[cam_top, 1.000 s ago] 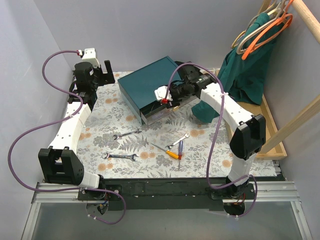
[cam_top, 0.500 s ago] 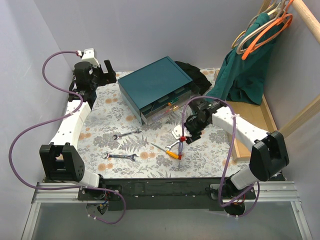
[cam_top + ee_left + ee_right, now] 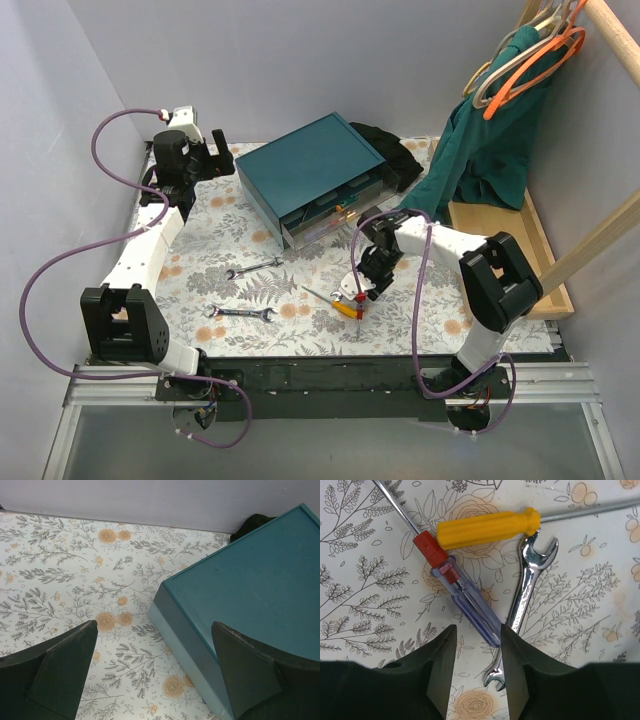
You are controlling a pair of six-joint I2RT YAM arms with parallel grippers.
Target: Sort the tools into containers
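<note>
The dark teal box stands at the back centre with a front drawer pulled open. My right gripper is open, low over a cluster of tools. In the right wrist view its tips straddle the end of a blue-handled screwdriver with a red collar. A yellow-handled screwdriver and a silver wrench lie beside it. Two more wrenches lie to the left. My left gripper is open and empty above the table beside the box.
A light wooden tray sits at the right edge under a hanging green garment and hangers. A black cloth lies behind the box. Walls close in at the left and back.
My right arm has swung from the box's open drawer down to the tool cluster on the table. My left gripper has shifted slightly towards the box.
</note>
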